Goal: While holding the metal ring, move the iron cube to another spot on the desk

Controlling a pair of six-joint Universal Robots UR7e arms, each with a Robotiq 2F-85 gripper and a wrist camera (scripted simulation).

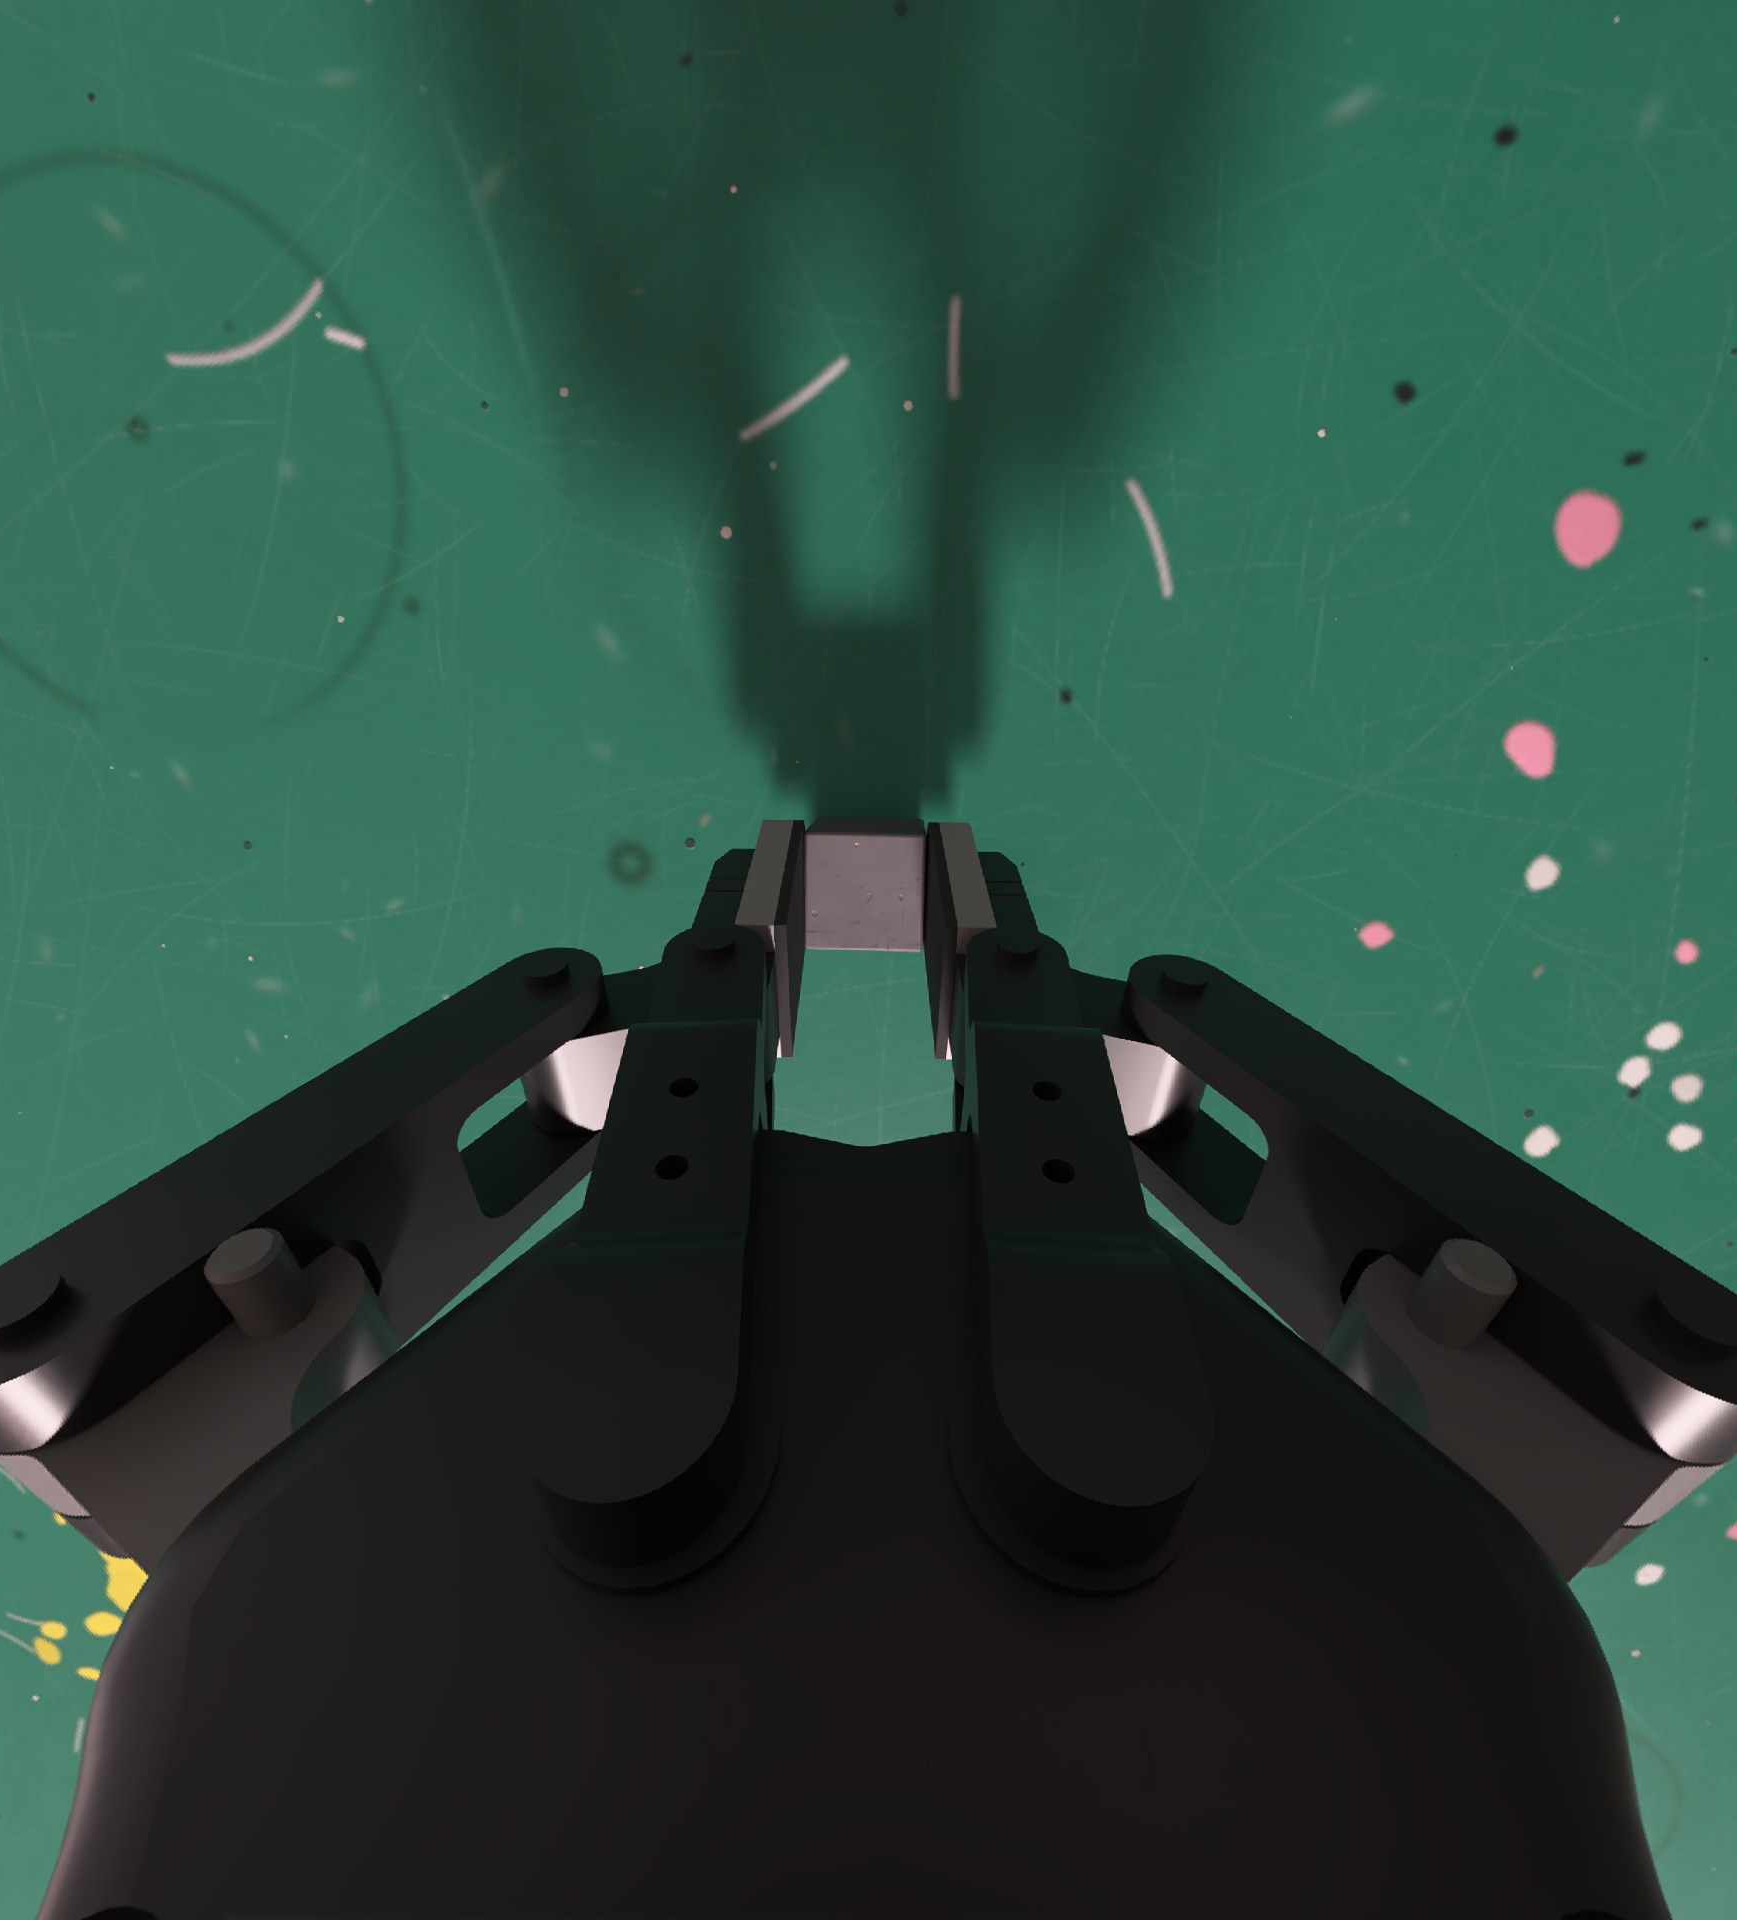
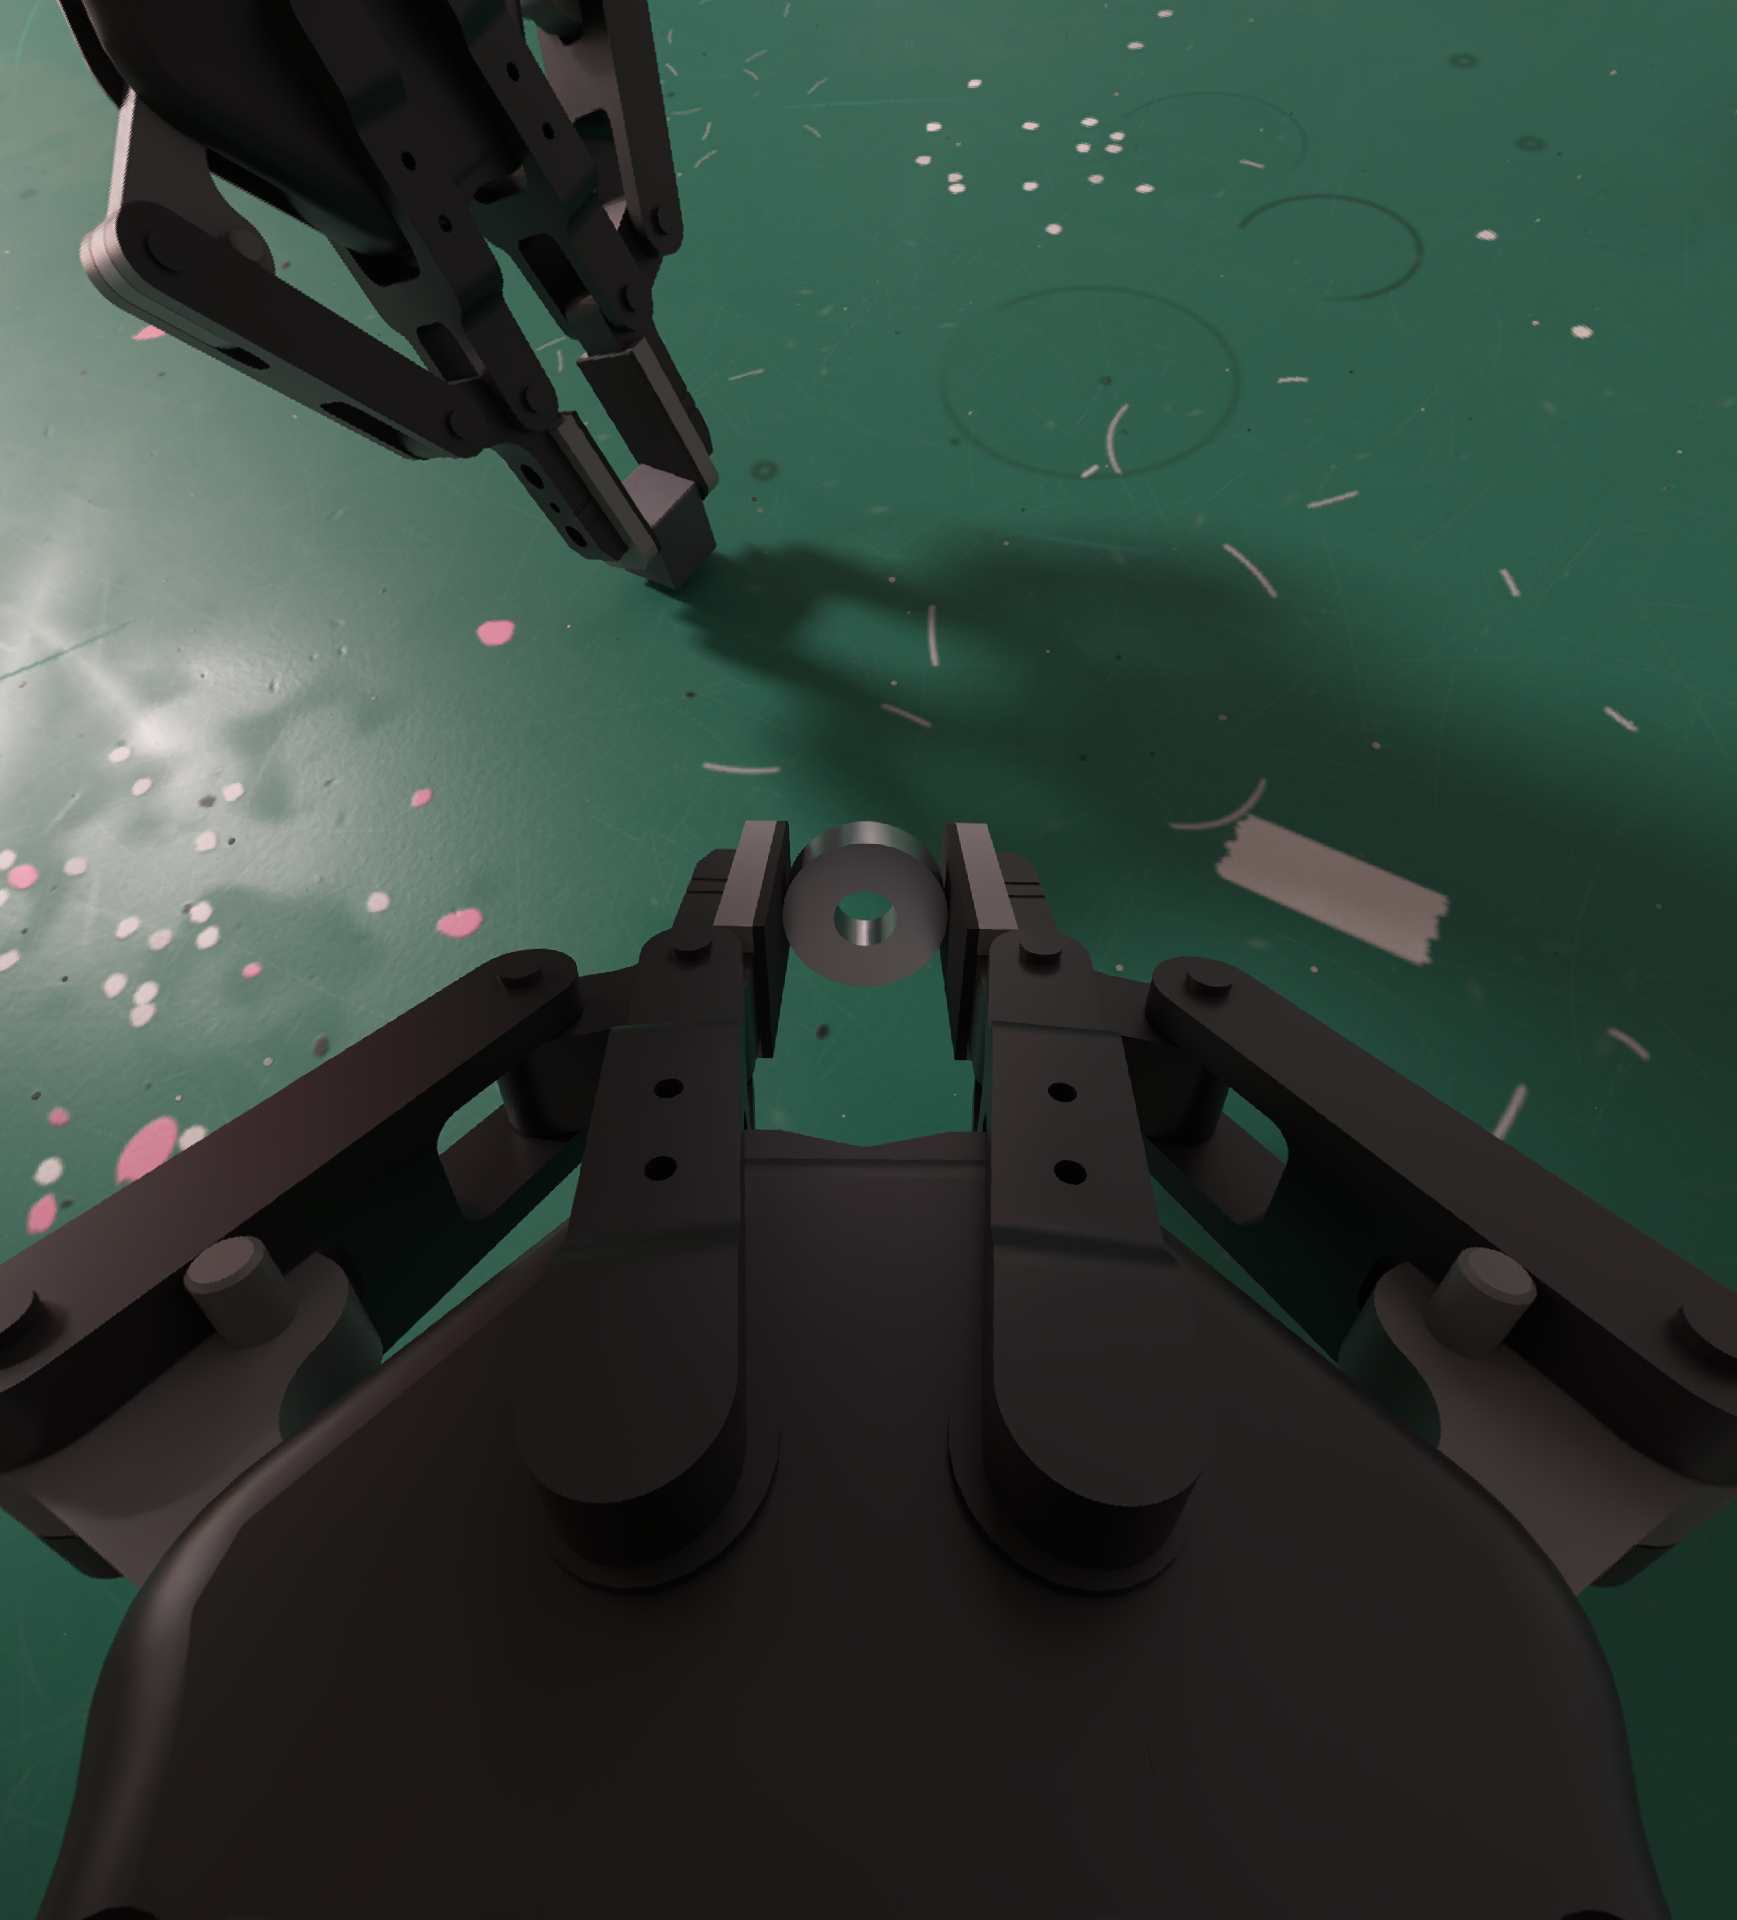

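two wrist views over a green bench (image 2: 1466, 644) w/ scratches, pale and pink paint specks and one strip of grey tape (image 2: 1331, 889). the left gripper (image 1: 864, 883) has its fingers (image 1: 779, 904) closed on the iron cube (image 1: 864, 896), pads flat against two opposite faces, cube near the fingertips. in the right wrist view that cube (image 2: 675, 520) sits at or just above the bench; its lower corner looks to touch the surface, though the angle makes contact hard to call. the right gripper (image 2: 865, 899) has its fingers clamped on the metal ring (image 2: 865, 914), pads on the outer rim at opposite sides, bore facing the camera, ring held clear of the bench. handling, as a guess: the cube is small, rigid, prob dense for its size, w/ smooth faces that could slip, so a square, centred pinch on flat faces suits it. the ring is stiff too, but its curved rim gives only narrow contact, so it could roll or twist in the pinch. count: 1 cube, 1 ring, 2 grippers, 1 tape strip.
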